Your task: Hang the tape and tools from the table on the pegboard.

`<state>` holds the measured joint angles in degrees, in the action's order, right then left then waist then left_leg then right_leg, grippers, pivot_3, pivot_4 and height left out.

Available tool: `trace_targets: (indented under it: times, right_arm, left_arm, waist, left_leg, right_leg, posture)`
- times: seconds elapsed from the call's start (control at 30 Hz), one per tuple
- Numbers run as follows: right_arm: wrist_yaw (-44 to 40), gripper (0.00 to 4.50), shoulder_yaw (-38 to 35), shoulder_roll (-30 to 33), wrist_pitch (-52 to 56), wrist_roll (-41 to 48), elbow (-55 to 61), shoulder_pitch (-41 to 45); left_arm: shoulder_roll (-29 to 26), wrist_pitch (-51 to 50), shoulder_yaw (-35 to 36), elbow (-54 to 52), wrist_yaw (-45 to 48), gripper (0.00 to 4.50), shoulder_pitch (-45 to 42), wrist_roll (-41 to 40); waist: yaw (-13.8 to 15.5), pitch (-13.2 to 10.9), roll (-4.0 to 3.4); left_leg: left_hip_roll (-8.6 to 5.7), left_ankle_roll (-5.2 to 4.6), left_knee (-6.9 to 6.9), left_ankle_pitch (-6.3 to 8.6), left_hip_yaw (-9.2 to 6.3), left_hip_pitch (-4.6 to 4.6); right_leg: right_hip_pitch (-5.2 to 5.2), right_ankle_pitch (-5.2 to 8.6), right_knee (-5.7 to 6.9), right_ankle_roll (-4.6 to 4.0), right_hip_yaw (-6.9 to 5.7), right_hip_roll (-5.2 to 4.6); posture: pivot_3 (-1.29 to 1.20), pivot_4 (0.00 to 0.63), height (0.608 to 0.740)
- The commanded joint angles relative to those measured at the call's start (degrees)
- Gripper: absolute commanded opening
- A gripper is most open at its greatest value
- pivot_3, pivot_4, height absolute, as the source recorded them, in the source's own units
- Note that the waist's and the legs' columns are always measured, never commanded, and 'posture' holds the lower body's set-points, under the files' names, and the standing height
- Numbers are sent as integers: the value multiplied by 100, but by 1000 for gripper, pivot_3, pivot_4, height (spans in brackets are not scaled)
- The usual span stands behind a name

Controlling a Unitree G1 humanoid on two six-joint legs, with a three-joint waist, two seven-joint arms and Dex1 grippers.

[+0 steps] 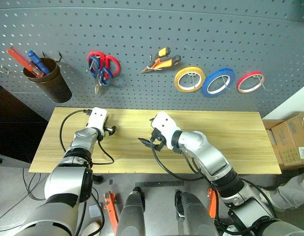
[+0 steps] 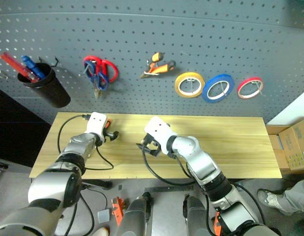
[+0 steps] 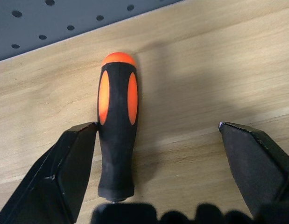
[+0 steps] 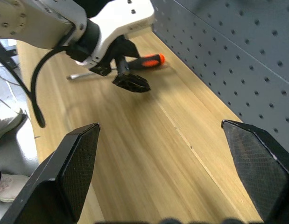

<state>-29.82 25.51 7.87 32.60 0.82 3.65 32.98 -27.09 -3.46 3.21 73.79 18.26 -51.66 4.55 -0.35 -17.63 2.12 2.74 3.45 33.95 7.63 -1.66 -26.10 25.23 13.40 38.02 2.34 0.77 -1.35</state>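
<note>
Left gripper (image 3: 153, 154) is straddling the black-and-orange-handled slim screwdriver (image 3: 117, 135) on the light wood-grain table (image 3: 191, 70), jaws spread; centring the handle before pinching would steady it. Right gripper (image 4: 160, 172) is hovering spread, empty.

**Even light, bowed edges**

You get bright, even light with soft shadows under the black-and-orange plastic screwdriver handle (image 3: 117, 126). The dark grey perforated pegboard (image 1: 191, 29) bows at head-view edges; the black gripper fingers (image 3: 65, 172) blur up close.
</note>
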Motion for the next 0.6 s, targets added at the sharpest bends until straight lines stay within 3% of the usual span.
trace_targets:
  times: [0.03,0.1,0.2,0.5,0.6]
  right_arm:
    - [49,4500,-109,-50,99,12,352,-42]
    - [53,4500,-123,-13,170,23,454,-122]
    - [49,4500,-125,38,258,22,590,-221]
    - [62,4500,-200,57,405,28,719,-251]
    - [62,4500,-222,44,376,15,651,-199]
  left_arm:
    - [11,-153,2,122,30,4449,-42,48]
    - [21,-225,16,132,60,4449,-56,37]
    - [17,-287,38,134,73,3906,-49,24]
    - [-10,-341,93,125,204,1059,-39,25]
    - [-16,-357,97,126,255,916,-50,32]
  waist:
    - [-28,-13,-1]
    - [-55,-25,-2]
    - [-93,-27,-2]
    - [-151,-31,-1]
    - [-150,-32,0]
  left_leg:
    - [0,1,1,0,2,0]
    - [0,2,7,-1,7,1]
    - [0,3,11,-2,14,3]
    - [2,3,4,-2,16,4]
    - [1,4,4,-2,18,4]
  right_leg:
    - [1,0,0,0,2,0]
    - [-1,0,0,0,8,-1]
    - [-2,-1,2,0,13,-3]
    - [1,-1,1,1,13,-1]
    - [1,-1,-2,1,14,-2]
  posture:
    - [-47,386,740]
    - [-49,385,740]
    - [-51,383,740]
    - [-50,371,740]
    - [-47,368,740]
